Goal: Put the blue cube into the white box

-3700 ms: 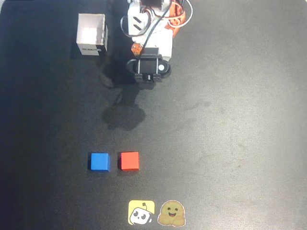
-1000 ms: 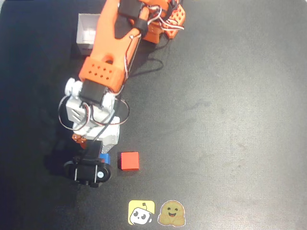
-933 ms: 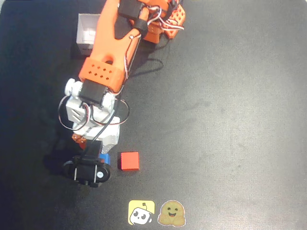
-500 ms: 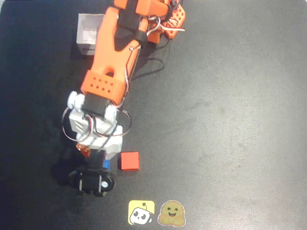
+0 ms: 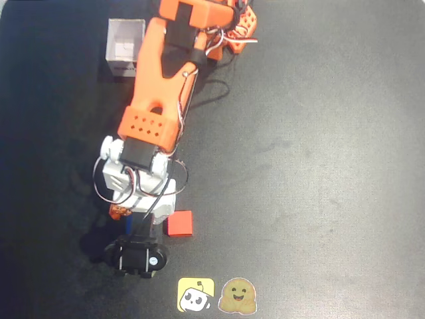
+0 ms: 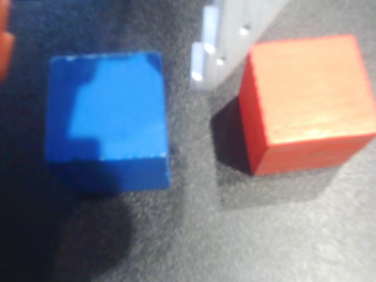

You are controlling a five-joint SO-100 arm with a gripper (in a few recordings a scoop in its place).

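We see nothing delivered yet: the blue cube (image 6: 106,120) sits on the mat beside the red cube (image 6: 308,103), far from the white box (image 5: 125,48). Our gripper (image 5: 136,256) hovers over the blue cube; we cannot tell how open it is.

Nothing here reads as words: the white box (image 5: 125,48) carries a dark label too small to make out, and two cartoon-face stickers (image 5: 217,295) bear no lettering.

You see a flat black table (image 5: 319,166) filling the overhead view. Two small cartoon stickers (image 5: 217,295) sit near its bottom edge. Light makes soft shadows.
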